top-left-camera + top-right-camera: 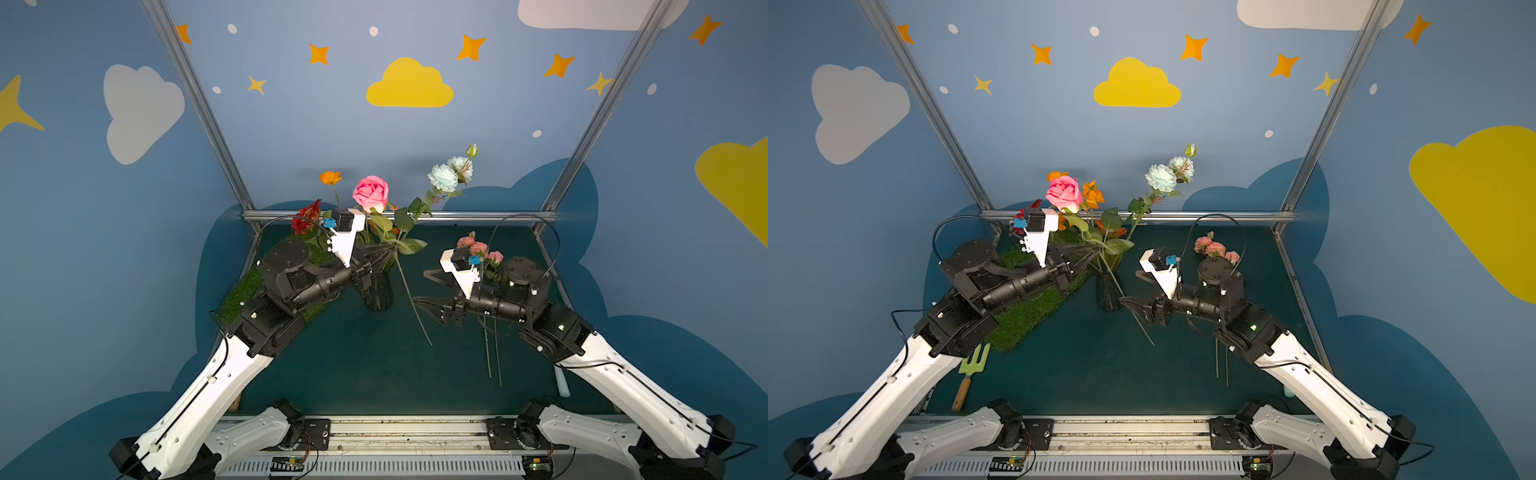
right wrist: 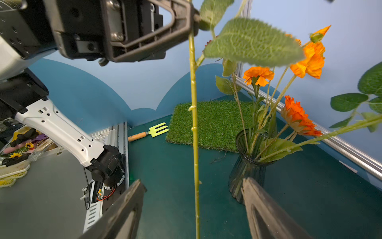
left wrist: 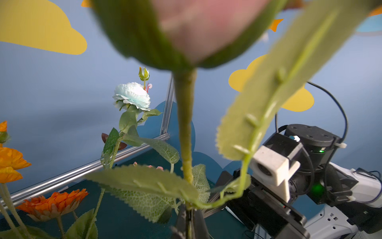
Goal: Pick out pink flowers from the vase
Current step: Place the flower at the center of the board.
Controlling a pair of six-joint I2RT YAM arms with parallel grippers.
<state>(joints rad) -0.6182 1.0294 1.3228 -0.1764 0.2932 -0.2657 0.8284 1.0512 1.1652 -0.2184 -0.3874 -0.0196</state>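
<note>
Your left gripper (image 1: 390,249) is clamped on the stem of the hot-pink rose (image 1: 370,193), above the vase (image 1: 379,295). The stem hangs clear, just right of the vase. Your right gripper (image 1: 420,286) stands open, jaws straddling that stem without contact. Peach-pink blooms (image 1: 478,248) lie well right of the vase.

A staged robot-lab test booth is shown: a dark teal tabletop (image 1: 353,365) is enclosed by blue panel walls (image 1: 291,124) decorated with a yellow cloud (image 1: 409,85), silver aluminium frame profiles (image 1: 399,215) are fitted, and white-and-black robot arms (image 1: 199,399) are mounted on a metal base rail (image 1: 407,432).
</note>
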